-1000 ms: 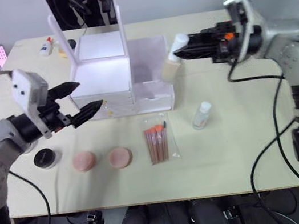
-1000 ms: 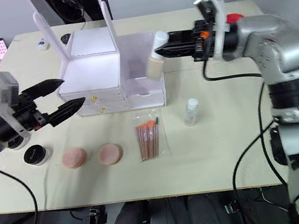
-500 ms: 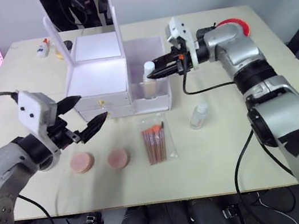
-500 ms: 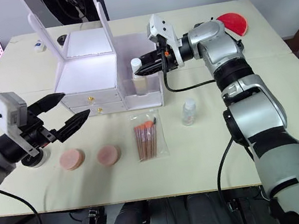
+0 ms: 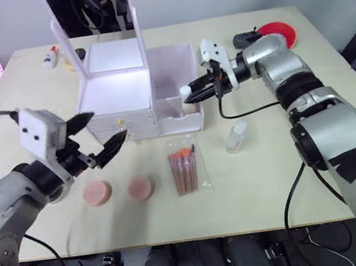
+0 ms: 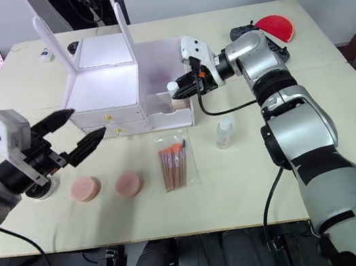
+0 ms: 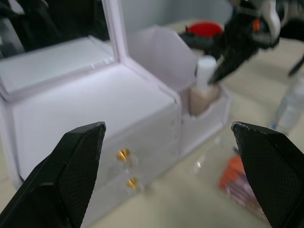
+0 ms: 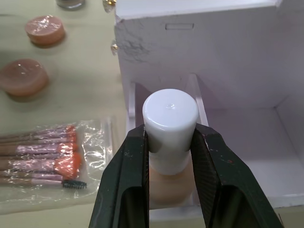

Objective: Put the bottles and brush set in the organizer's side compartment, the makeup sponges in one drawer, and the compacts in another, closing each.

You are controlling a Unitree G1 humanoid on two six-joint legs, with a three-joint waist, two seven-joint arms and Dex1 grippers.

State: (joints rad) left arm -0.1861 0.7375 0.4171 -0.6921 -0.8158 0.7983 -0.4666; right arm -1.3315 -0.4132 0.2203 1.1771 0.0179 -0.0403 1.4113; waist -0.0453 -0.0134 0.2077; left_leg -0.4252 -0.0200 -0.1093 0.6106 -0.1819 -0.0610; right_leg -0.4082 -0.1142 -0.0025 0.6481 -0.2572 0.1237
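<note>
Now right gripper (image 8: 168, 142) clamps white cap of beige bottle (image 8: 170, 178), bottle upright inside side compartment of white organizer (image 5: 131, 96). Left gripper (image 5: 98, 132) spread wide, holding nothing, hovering before drawers. Clear bottle (image 5: 236, 136), brush set (image 5: 185, 165), 2 makeup sponges (image 5: 118, 190) lie on table (image 5: 255, 181) toward front edge.
</note>
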